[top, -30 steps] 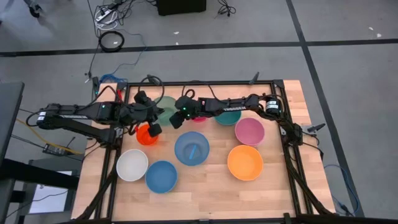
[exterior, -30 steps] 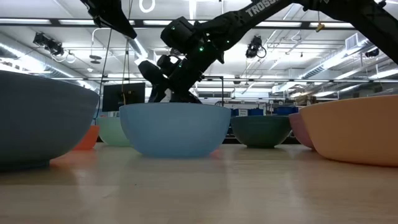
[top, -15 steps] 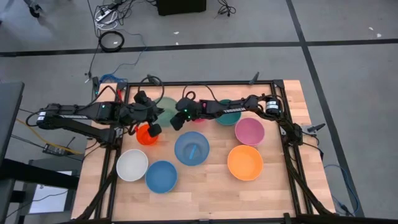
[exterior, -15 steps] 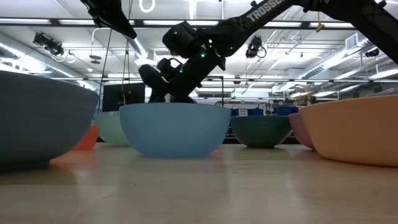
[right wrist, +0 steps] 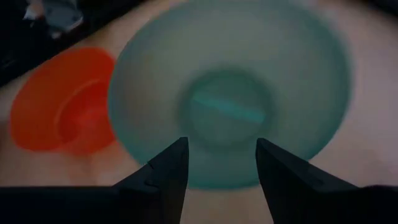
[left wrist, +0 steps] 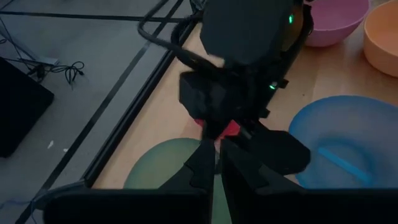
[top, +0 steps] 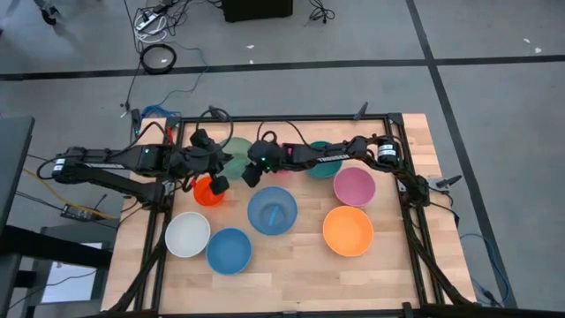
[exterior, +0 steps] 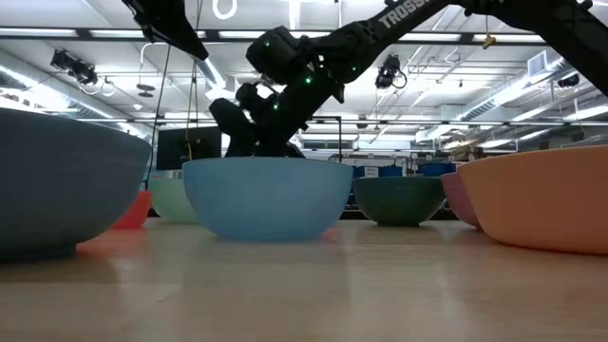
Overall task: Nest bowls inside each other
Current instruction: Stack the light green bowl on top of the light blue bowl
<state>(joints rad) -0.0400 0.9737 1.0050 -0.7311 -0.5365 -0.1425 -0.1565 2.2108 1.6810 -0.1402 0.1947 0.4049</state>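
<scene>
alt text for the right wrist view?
The right gripper, fingers open, hovers over a pale green bowl, seen from above. A red-orange bowl sits beside it on the wooden table.

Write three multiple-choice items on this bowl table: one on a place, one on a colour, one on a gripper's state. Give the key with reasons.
1. Which bowl sits directly beside the white bowl at the near edge?
A. the blue bowl
B. the pink bowl
C. the teal bowl

2. What colour is the bowl next to the green bowl in the right wrist view?
A. white
B. red-orange
C. mauve

3. How does the right gripper stand over the green bowl?
A. shut on its rim
B. open, holding nothing
C. shut on a spoon

Key: 1 A, the blue bowl lies against the white one in the high view. 2 B, the red-orange bowl shows beside it. 3 B, its fingers stand apart with the bowl seen between them.
</scene>
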